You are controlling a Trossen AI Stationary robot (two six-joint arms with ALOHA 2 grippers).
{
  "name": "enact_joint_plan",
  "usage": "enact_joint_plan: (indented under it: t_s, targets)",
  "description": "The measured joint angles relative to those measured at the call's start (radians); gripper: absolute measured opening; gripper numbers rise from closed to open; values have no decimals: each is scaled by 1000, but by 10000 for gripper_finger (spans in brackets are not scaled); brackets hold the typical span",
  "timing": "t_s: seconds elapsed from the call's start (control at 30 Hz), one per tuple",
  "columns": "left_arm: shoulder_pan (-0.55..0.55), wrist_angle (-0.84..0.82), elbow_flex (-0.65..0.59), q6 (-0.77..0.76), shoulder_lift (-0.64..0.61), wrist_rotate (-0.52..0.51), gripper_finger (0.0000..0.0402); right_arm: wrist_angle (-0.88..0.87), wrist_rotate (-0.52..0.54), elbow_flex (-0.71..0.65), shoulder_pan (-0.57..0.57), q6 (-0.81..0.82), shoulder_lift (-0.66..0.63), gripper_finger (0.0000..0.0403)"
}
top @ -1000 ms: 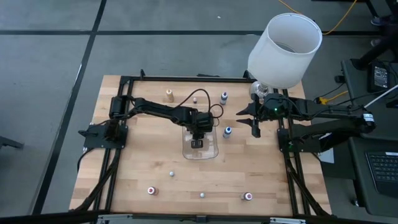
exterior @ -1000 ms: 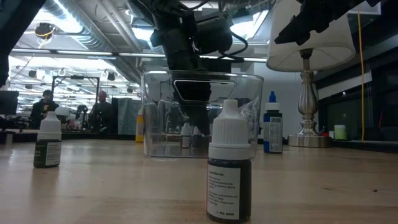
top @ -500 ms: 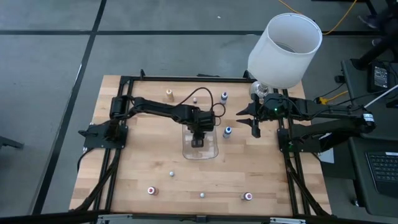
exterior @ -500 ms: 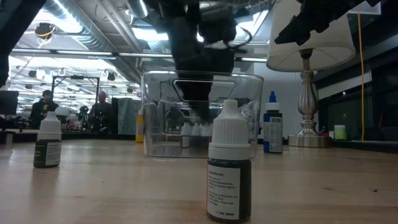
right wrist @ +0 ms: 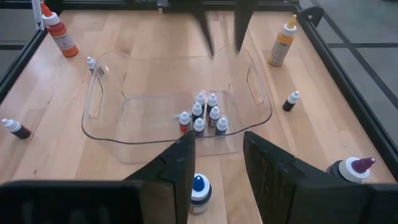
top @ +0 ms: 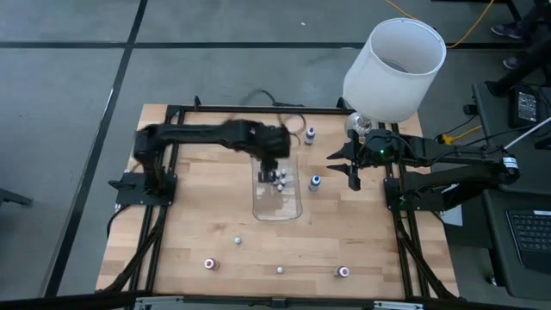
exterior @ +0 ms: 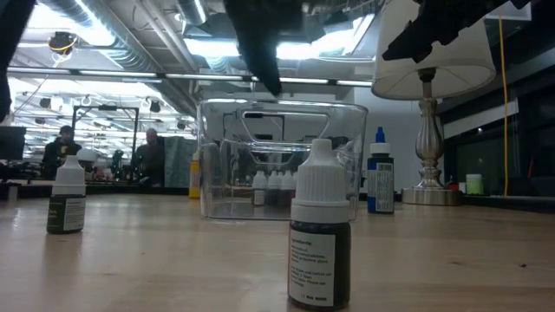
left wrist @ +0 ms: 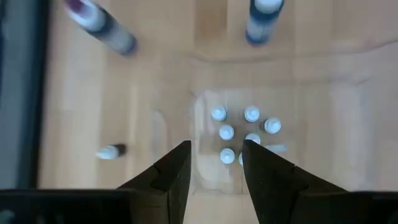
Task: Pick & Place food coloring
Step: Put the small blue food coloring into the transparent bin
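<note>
Several tiny food coloring bottles stand upright in a tight cluster inside the clear plastic tray, toward its far end; they also show in the left wrist view and the right wrist view. My left gripper hangs open above the tray's far end, empty, its fingers well above the cluster. My right gripper waits open at the table's right side, level with the tray. A blue-capped bottle stands on the wood just ahead of it, untouched.
More bottles stand scattered on the wood: a yellow one and a blue one near the far edge, red-capped ones near the near edge, and a dark one close to the low camera. A lamp with a white shade stands at the far right corner.
My left gripper has risen out of the tray and drawn back toward the table's far edge, moving fast. The cluster of bottles it covered now shows, standing in the tray. The tray has stayed in place.
</note>
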Motion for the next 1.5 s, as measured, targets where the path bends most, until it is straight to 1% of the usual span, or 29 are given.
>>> enact_joint_plan:
  t_s: [0.07,0.1,0.23,0.37,0.43,0.53,0.67,0.83,1.23,1.5]
  targets:
    - [3,39,-64,11,-95,20,138,0,0,0,0,-1,0,138]
    - [2,74,-115,19,-145,40,138,0,0,0,0,-1,0,138]
    - [0,221,-379,6,-370,108,134,0,0,0,0,0,0,138]
    - [1,366,-611,-56,-587,117,134,0,0,0,0,0,0,138]
    - [0,416,-693,-90,-675,116,134,0,0,0,0,0,0,138]
    - [0,462,-771,-125,-780,100,133,-1,0,0,0,1,0,138]
    - [0,464,-808,-104,-865,82,134,-1,0,0,0,-1,0,138]
    - [0,460,-808,-61,-909,82,131,0,0,0,0,-1,0,138]
    - [2,461,-809,-13,-912,70,129,-1,0,0,0,-1,0,138]
    - [2,467,-809,-29,-904,70,129,-1,0,0,0,0,0,138]
